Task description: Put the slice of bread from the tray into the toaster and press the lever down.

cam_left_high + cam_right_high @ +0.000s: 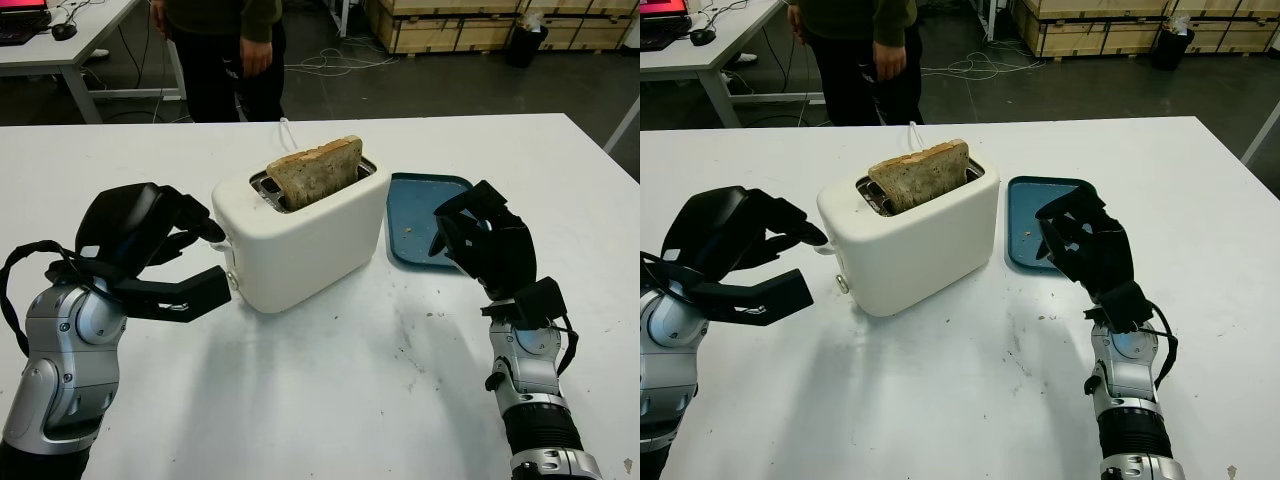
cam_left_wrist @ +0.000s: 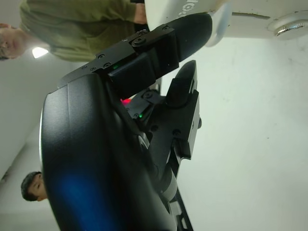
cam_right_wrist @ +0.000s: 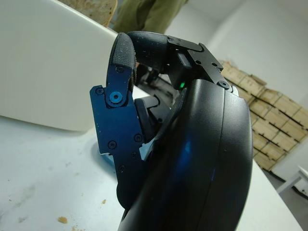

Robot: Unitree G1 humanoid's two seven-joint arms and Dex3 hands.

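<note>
Bread slice [image 1: 315, 172] stands high in toaster [image 1: 300, 235]. Left hand [image 1: 165, 262] beside lever end, fingers curled, holding nothing; may push toaster sideways. Right hand [image 1: 487, 240] over tray [image 1: 425, 205], fingers curled, empty.

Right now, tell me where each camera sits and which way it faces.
Left eye: on the head, looking down at the toaster, the bread in its slot, the tray; left hand, right hand.
Right eye: same scene, slightly offset.
Left wrist: on the left hand, facing the toaster's end.
Right wrist: on the right hand, facing the toaster's side.
Every view shares the toaster.
</note>
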